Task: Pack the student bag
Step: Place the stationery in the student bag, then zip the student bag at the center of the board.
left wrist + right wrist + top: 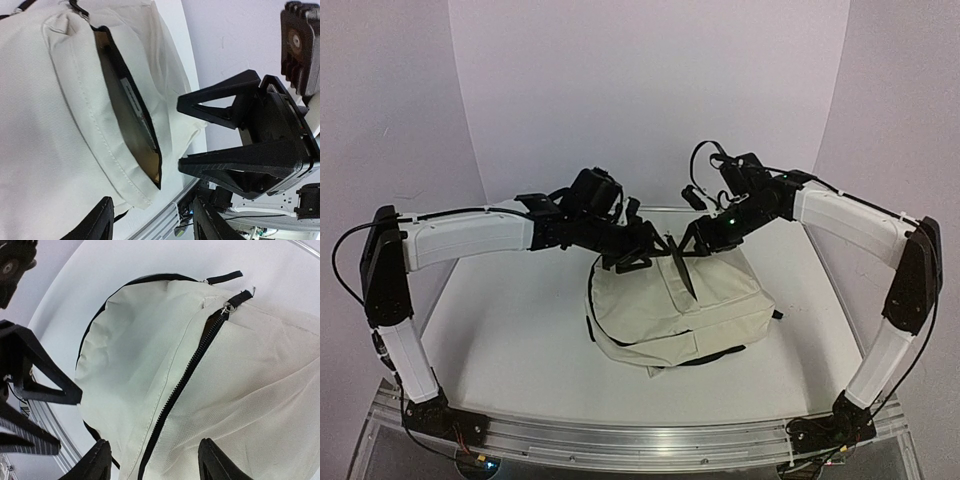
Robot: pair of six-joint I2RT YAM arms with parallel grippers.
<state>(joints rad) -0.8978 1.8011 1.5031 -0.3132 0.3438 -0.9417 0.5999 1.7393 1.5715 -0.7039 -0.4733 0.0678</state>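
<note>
The student bag (660, 315), cream with black zippers, lies flat mid-table. Its front pocket (682, 275) gapes as a dark slit. In the left wrist view the bag (45, 125) fills the left side, and inside the pocket mouth (127, 115) shows a flat dark item with a brownish edge. My left gripper (645, 252) (155, 222) hovers open over the bag's far edge, holding nothing. My right gripper (693, 240) (156, 462) faces it, open above the bag (240, 380) and its black zipper (192, 365). The two grippers' tips are close together.
The white table (510, 340) has walls behind and at both sides. An aluminium rail (640, 440) runs along the near edge. Black straps (705, 358) poke out under the bag's near side.
</note>
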